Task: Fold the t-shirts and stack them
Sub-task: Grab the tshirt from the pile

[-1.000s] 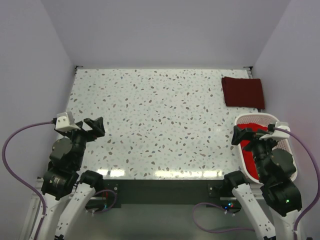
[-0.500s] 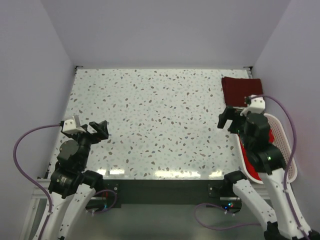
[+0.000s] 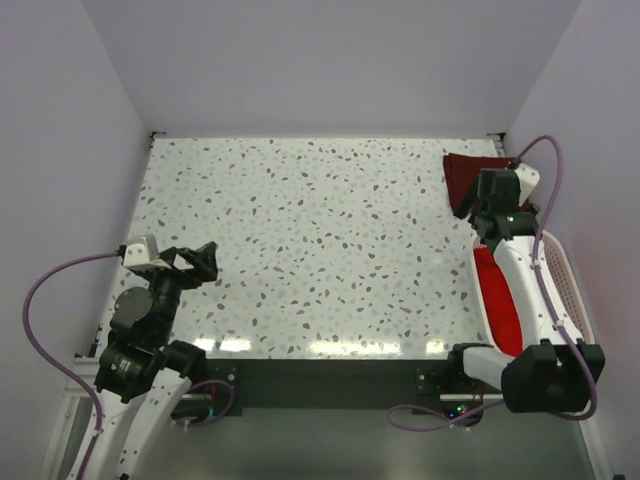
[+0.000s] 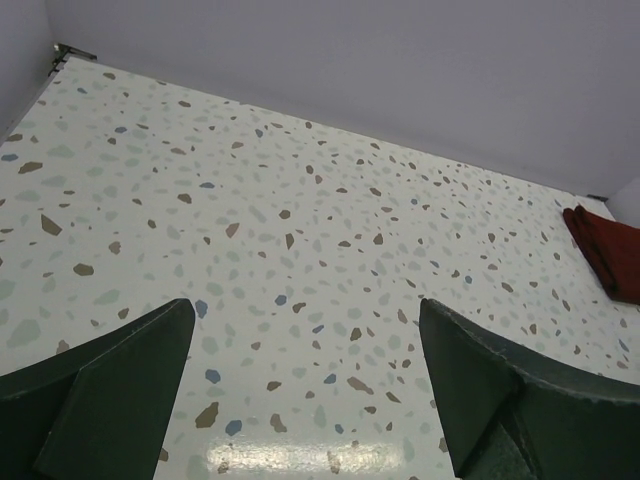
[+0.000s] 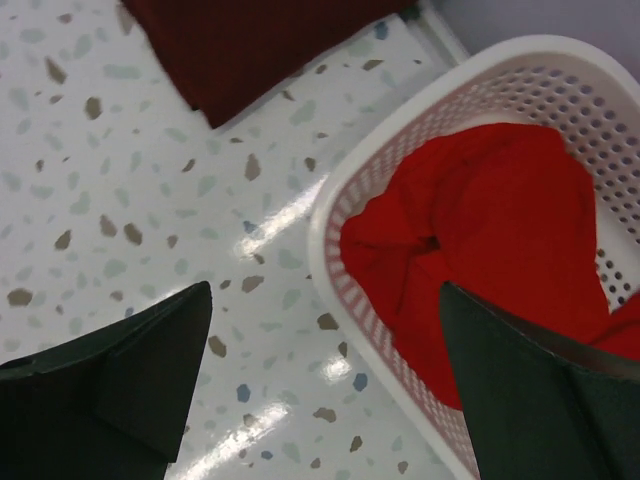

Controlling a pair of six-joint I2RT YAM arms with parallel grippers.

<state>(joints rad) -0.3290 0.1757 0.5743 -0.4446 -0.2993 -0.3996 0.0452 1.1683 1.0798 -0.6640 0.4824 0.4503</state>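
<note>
The bright red shirt (image 5: 500, 220) is seen crumpled inside the white basket (image 5: 420, 110). The dark maroon shirt (image 5: 250, 40) is laid folded on the table (image 3: 300, 230) just beyond the basket. The right gripper (image 5: 325, 290) is held wide over the basket's rim, nothing grasped. The left gripper (image 4: 305, 305), well apart from the basket, is likewise spread wide and empty.

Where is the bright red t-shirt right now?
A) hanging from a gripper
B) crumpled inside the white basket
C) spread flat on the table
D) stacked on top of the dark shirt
B: the bright red shirt lies bunched up inside the white basket, while the dark maroon shirt sits folded on the table outside it.
</note>
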